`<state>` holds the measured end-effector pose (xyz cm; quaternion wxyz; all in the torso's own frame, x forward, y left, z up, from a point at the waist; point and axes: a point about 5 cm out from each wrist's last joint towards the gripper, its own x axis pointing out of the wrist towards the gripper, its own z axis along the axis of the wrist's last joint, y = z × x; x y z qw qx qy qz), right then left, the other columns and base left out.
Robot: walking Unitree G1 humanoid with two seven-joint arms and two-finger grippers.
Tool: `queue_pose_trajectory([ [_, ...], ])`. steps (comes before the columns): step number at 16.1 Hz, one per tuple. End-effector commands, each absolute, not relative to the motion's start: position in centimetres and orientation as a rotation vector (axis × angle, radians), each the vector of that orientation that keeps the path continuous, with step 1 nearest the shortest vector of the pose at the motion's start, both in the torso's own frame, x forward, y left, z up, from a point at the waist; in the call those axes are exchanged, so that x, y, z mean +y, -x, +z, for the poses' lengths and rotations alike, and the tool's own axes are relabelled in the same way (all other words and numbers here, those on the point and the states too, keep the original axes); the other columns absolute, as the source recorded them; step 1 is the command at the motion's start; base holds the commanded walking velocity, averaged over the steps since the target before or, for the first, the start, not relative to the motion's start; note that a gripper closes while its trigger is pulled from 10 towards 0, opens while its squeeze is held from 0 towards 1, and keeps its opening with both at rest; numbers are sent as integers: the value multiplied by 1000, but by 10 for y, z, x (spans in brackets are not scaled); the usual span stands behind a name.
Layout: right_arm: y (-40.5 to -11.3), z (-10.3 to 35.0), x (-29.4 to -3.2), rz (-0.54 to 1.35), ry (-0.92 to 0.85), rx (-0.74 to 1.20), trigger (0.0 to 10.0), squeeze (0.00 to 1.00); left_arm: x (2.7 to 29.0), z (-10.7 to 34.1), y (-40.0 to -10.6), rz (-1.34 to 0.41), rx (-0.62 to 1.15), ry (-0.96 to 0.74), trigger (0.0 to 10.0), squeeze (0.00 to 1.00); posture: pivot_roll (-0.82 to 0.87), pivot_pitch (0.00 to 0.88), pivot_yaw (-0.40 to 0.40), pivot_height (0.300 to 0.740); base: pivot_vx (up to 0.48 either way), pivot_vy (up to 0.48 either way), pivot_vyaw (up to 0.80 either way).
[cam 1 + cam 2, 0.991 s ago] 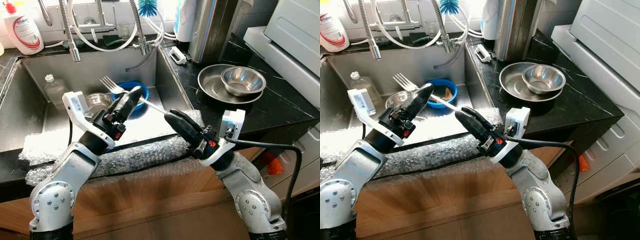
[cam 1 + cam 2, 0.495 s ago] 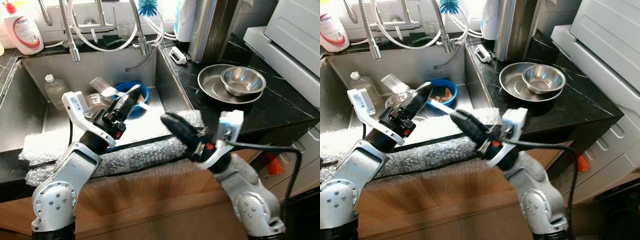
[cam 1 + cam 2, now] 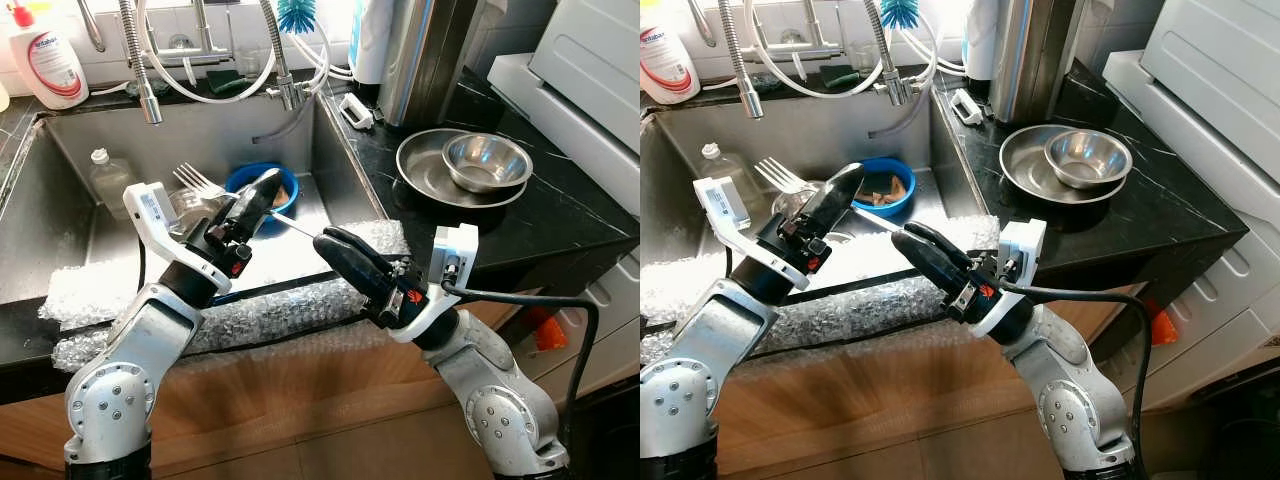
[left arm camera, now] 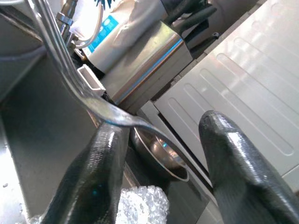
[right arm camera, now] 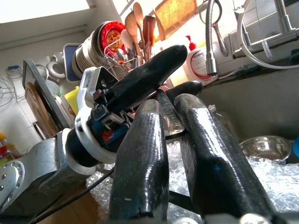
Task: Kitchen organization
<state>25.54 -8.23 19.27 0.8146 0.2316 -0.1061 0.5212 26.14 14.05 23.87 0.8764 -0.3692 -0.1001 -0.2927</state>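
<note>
Fork (image 3: 205,185) spans both claws above the sink (image 3: 60,200): right claw (image 3: 330,245) grips the handle, left claw (image 3: 262,190) gapes, so the right should hold firm while withdrawing.

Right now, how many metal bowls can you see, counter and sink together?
3. Two on the counter right of the sink: a small steel bowl nested in a wider steel bowl. A third bowl in the sink, partly behind the left gripper; more may be hidden.

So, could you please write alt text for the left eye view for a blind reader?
Over a steel sink, the right gripper pinches a fork by its handle end, tines raised beside the left gripper. Steel bowls sit on the black counter to the right.
</note>
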Motion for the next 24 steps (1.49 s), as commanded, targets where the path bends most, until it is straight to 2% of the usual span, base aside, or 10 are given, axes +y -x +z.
queue_pose_trajectory([
  [1,-251,199,-80,1139,-482,-254,10000,0,147,239,-264,-570,-222,794,0,0,69,124,-39,740,0,0,0],
  [21,-256,193,-81,1080,-425,-237,10000,0,165,241,-268,-482,-252,950,0,0,72,127,-39,740,0,0,0],
  [22,-258,193,-82,1065,-431,-237,10000,1000,166,242,-268,-475,-259,971,0,0,71,127,-40,740,0,0,0],
  [24,-259,193,-83,1058,-429,-235,10000,1000,168,243,-268,-465,-265,985,0,0,70,126,-39,740,0,0,0],
])
